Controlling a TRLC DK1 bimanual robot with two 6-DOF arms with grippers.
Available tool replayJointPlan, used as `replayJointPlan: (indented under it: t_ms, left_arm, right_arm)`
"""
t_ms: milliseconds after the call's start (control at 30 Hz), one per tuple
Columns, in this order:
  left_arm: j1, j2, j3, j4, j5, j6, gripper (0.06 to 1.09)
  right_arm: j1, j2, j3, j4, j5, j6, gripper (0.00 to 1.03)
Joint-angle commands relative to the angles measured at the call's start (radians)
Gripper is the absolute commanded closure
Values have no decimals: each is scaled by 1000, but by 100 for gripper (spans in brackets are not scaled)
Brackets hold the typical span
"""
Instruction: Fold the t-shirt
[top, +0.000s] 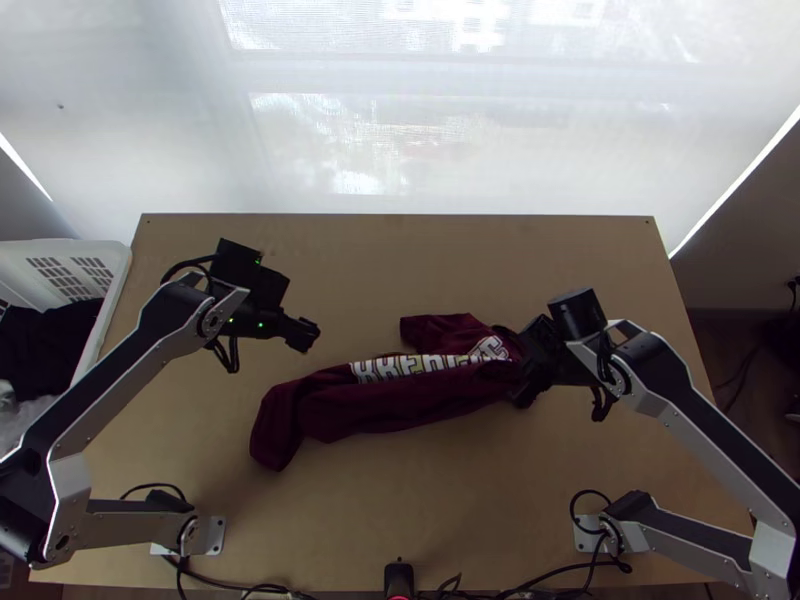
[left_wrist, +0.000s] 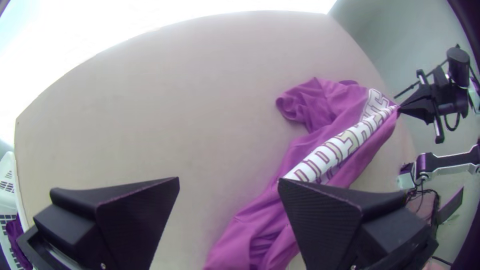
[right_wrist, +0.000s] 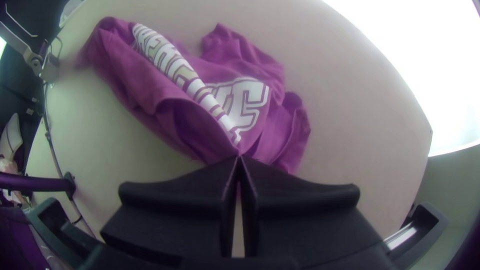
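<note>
The likeliest trouble at the left is an empty grab: the left tool (left_wrist: 228, 180) hangs above bare bench (top: 350, 260), on the far side of the nearer end of the maroon t-shirt (top: 400, 400) and apart from it, so closing there would probably catch no cloth. Were it to come down on the bunched left end, which bends toward the near edge of the bench, it might take several layers at once, or one loose fold, and the shirt would then open out twisted.

Along the middle, the white lettering (top: 400, 368) is partly rolled under the cloth beside it. A pull from the right alone would likely drag the whole bundle along instead of spreading it. The sleeve (top: 430, 327) that juts toward the far edge could get trapped beneath and leave a lump in any fold. At the right end the cloth runs up to a narrow point in the right tool (right_wrist: 240, 157); so small a pinch could slip under a hard tug, and it may well be holding a spot of little use for squaring the garment.

As for the tools, the left one has its fingers (left_wrist: 125, 215) spread wide, with nothing between them and no cloth touched. The right one is clenched, its jaws meeting at the tips on a gathered bit of the t-shirt, which slopes away from them across the bench.
</note>
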Motion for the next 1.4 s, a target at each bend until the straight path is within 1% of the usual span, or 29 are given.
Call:
replayJointPlan:
  t_ms: [0, 133, 233, 367, 533, 667, 867, 1033, 1100, 1133, 1167, 1200, 1233, 1267, 1367]
  left_arm:
    - [-172, 0, 21, -92, 58, 11, 12]
    - [-292, -23, -6, -130, 58, 67, 13]
    - [-352, -12, 19, -157, 55, 79, 14]
    - [-395, 14, 82, -176, 56, 74, 14]
    - [-413, 42, 172, -216, 56, 74, 14]
    - [-425, 60, 222, -236, 56, 77, 14]
    - [-441, 121, 208, -227, 55, 108, 14]
    - [-441, 203, 151, -121, 53, 111, 14]
    - [-447, 242, 146, -84, 53, 111, 14]
    - [-453, 259, 148, -69, 53, 110, 14]
    - [-459, 276, 152, -55, 53, 110, 14]
    - [-470, 295, 162, -51, 53, 107, 14]
    - [-478, 315, 171, -46, 53, 105, 14]
    - [-484, 331, 182, -38, 53, 99, 14]
    - [-501, 382, 209, -26, 50, 93, 14]
  right_arm:
    - [-20, -80, -133, -17, 3, 3, 100]
    - [-27, -24, -121, 54, 3, 5, 100]
    - [-27, 52, -60, 120, 5, 5, 100]
    - [-32, 176, 92, 166, 17, 5, 100]
    - [-67, 356, 293, 216, 20, 5, 100]
    - [-77, 506, 431, 226, 20, 8, 100]
    - [-67, 661, 536, 227, 20, 14, 100]
    - [-67, 712, 533, 236, 19, 36, 99]
    - [-67, 712, 516, 247, 19, 49, 87]
    - [-67, 712, 508, 249, 19, 53, 76]
    - [-69, 710, 500, 250, 19, 54, 55]
    - [-69, 710, 494, 250, 19, 56, 29]
    - [-70, 709, 488, 249, 19, 56, 6]
    - [-73, 704, 479, 249, 19, 56, 4]
    - [-75, 677, 447, 249, 19, 62, 4]
